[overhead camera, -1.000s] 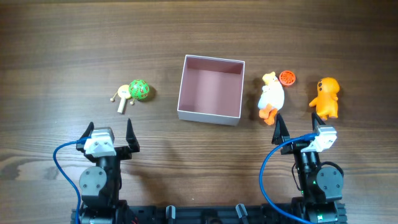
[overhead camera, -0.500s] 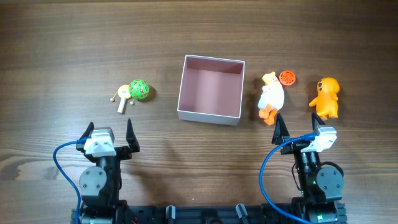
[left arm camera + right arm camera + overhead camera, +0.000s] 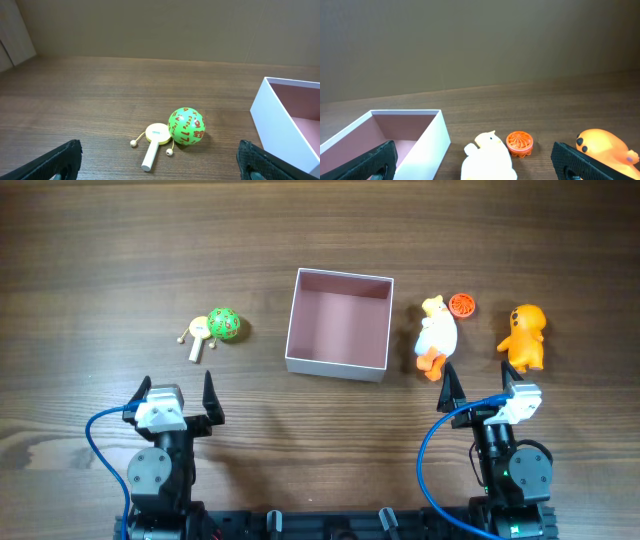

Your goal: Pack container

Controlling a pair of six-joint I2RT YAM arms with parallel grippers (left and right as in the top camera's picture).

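Note:
The container, a square white box with a pink inside, sits empty at the table's middle; it shows at the right of the left wrist view and at the left of the right wrist view. A green ball and a small white rattle drum lie to its left. A white duck toy, an orange disc and an orange figure lie to its right. My left gripper is open and empty, near the front edge. My right gripper is open and empty, just in front of the duck.
The wooden table stretches bare behind and left of the toys. A brown wall stands behind the table.

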